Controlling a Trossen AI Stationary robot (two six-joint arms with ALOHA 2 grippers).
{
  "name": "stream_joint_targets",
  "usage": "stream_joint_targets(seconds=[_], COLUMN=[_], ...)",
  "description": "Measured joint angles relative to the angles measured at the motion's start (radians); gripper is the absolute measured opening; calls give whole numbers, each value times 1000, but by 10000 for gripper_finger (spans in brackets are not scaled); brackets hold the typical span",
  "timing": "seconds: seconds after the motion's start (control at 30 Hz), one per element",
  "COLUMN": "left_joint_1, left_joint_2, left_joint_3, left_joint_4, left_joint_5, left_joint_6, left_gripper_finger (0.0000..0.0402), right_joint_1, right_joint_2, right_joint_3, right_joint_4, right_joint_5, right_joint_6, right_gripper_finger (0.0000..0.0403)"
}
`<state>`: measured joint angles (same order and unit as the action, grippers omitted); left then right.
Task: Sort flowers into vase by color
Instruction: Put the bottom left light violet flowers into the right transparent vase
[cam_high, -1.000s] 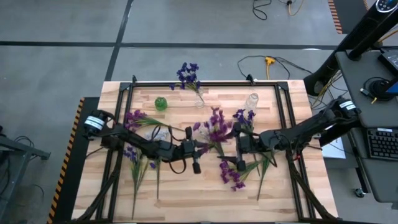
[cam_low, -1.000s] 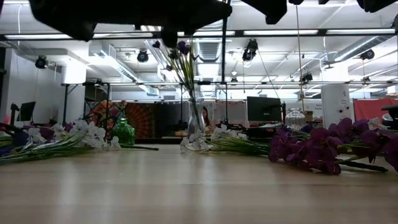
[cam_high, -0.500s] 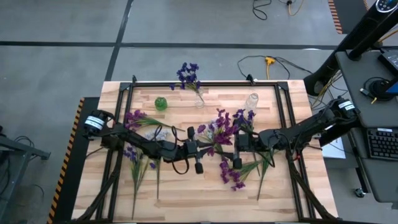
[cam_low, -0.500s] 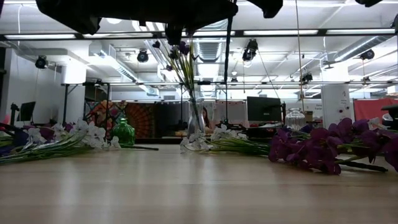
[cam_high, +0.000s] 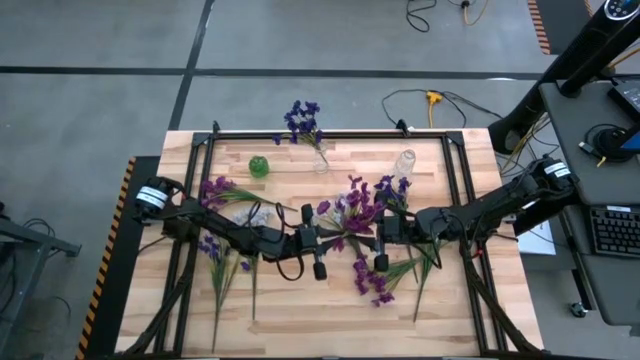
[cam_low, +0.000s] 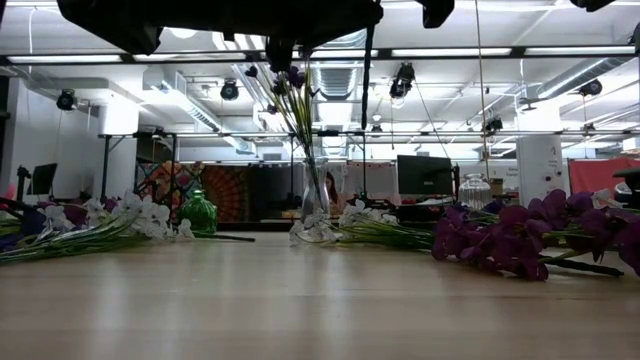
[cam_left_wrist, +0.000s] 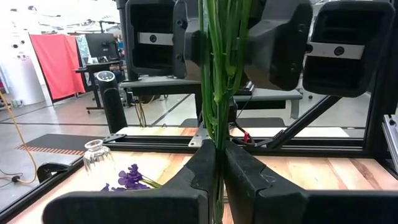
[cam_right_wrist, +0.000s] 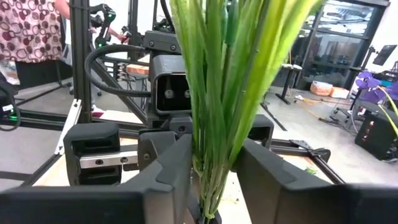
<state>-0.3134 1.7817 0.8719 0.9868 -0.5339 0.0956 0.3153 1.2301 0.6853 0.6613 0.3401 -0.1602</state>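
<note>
Left tool (cam_high: 318, 238) and right tool (cam_high: 379, 234) both sit mid-table, facing each other, each clamped on the green stems of the same magenta bunch (cam_high: 352, 208) held up between them. Looks like a handover, or pulling a sprig loose.

Progress so far: only the clear vase (cam_high: 320, 160) at the far edge has flowers in it, dark blue-violet ones. The green vase (cam_high: 258, 166) and the glass jar (cam_high: 405, 161) look empty. Loose sprigs (cam_high: 222, 262) lie near the left edge, more (cam_high: 372, 278) toward the right.

Compared to a second ago, the right tool has closed its grip.
</note>
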Motion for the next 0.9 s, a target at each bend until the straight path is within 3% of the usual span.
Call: stream_joint_targets(seconds=[0.27,0.53,0.67,0.9], left_joint_1=[0,0,-5,-18], left_joint_2=[0,0,0,0], left_joint_3=[0,0,0,-2], left_joint_4=[0,0,-1,-51], left_joint_5=[0,-5,-7,-8], left_joint_6=[0,-27,-27,-66], left_gripper_finger=[10,18,53,162], right_joint_1=[0,0,0,-6], right_joint_2=[0,0,0,-25], right_joint_3=[0,0,0,0], right_joint_4=[0,1,-1,-19], right_joint_5=[-3,-3,-1,49], right_joint_6=[-16,-22,-25,-27], right_gripper_finger=[45,36,36,36])
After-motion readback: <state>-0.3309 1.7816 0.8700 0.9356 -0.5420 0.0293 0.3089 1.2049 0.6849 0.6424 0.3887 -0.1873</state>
